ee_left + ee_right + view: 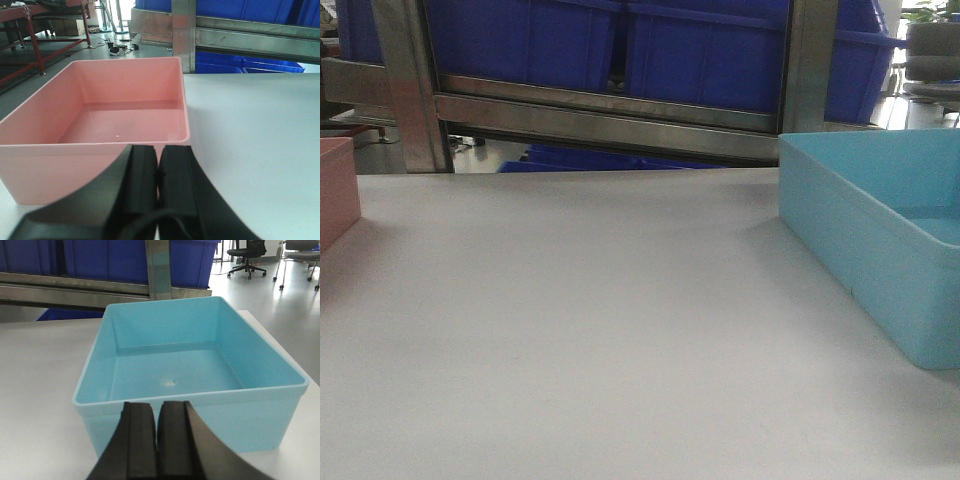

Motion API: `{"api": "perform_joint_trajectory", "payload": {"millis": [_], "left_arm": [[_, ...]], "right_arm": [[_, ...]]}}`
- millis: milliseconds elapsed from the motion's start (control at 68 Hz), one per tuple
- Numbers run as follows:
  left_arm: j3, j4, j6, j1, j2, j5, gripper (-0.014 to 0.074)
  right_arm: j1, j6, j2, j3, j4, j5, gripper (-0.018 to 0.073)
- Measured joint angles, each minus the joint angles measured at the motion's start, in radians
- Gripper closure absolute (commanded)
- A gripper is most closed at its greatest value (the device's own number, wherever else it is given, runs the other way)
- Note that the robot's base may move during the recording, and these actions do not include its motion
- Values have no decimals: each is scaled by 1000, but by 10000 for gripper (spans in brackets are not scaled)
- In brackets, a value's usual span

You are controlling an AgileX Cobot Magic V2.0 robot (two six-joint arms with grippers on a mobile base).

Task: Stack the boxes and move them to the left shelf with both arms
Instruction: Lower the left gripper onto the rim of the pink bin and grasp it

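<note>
The salmon pink box (pixel 115 115) sits empty on the white table (pixel 600 330), and only its corner (pixel 335 190) shows at the left edge of the front view. My left gripper (pixel 158 150) is shut, just short of the pink box's near wall, holding nothing. The light turquoise box (pixel 190 365) rests empty at the table's right (pixel 880 230). In front of its near wall my right gripper (pixel 158 407) is shut with nothing in it. The left shelf is out of view.
A steel rack (pixel 610 110) with dark royal-blue bins (pixel 620 45) stands behind the table's far edge. A red-framed bench (pixel 35 30) and floor clutter lie far left. Office chairs (pixel 247 257) stand on the floor to the right.
</note>
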Motion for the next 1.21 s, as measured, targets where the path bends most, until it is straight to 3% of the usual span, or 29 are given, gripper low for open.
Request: {"api": "perform_joint_trajectory", "payload": {"millis": [382, 617, 764, 970, 1205], "left_arm": [[0, 28, 0, 0, 0, -35, 606], [-5, 28, 0, 11, 0, -212, 606], [-173, 11, 0, 20, 46, -113, 606], [-539, -18, -4, 23, 319, 101, 541], [-880, -53, -4, 23, 673, 416, 156]], "right_arm": [[0, 0, 0, 0, 0, 0, 503], [0, 0, 0, 0, 0, 0, 503], [0, 0, 0, 0, 0, 0, 503], [0, 0, 0, 0, 0, 0, 503], [0, 0, 0, 0, 0, 0, 503]]}}
